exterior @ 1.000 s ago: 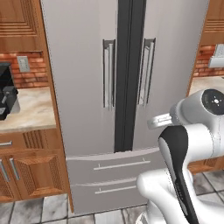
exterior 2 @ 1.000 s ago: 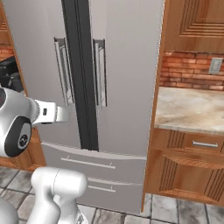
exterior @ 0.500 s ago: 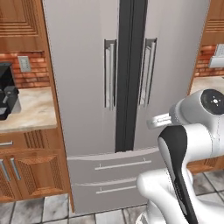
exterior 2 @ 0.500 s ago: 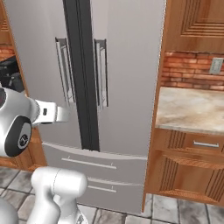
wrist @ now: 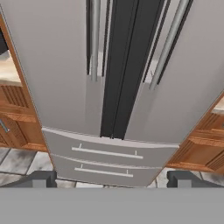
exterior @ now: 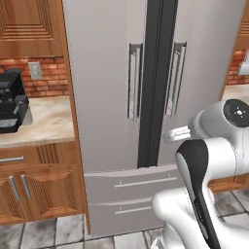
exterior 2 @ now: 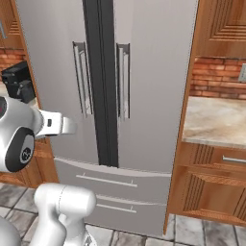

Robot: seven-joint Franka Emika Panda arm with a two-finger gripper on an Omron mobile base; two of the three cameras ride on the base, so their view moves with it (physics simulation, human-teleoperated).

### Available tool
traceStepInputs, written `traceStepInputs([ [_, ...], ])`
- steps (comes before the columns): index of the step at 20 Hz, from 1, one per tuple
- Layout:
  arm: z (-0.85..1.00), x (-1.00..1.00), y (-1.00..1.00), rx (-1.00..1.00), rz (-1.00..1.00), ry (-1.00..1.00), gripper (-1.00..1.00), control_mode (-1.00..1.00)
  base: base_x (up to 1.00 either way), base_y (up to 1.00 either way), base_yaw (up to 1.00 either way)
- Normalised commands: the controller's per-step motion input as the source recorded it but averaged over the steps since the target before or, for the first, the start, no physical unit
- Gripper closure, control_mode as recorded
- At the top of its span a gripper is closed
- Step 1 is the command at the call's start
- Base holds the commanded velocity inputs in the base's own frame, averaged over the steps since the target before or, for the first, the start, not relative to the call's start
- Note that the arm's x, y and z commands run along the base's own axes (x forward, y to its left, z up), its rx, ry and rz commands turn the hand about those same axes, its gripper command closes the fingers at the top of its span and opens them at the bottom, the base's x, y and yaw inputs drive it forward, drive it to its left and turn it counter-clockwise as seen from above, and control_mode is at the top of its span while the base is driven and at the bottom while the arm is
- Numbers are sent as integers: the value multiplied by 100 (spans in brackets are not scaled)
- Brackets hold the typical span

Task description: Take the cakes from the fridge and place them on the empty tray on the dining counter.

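Rolled left along the fridge (exterior: 146, 97) | doors shut, cakes unreached | gripper (wrist: 111, 179) short of handles, jaws wide, empty

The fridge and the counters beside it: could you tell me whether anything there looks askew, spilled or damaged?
Nothing stands out. The fridge has both doors shut and flush, its two bar handles straight, and its lower drawers closed. The coffee machine stands upright on the counter, with no spill around it. The cabinet doors below are shut.
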Motion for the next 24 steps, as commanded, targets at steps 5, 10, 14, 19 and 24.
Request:
traceStepInputs([
  [5, 0, 0, 0, 0, 0, 0, -100, 100, -1, 2, 0],
  [10, 0, 0, 0, 0, 0, 0, -100, 100, 0, 0, 0],
  [14, 0, 0, -21, 0, 0, -3, -100, -100, 0, 0, 0],
  [19, 2, 24, -61, 1, 0, -11, -100, -100, 0, 0, 0],
  [24, 30, 46, -44, 5, 0, -4, -100, -100, 0, 0, 0],
])
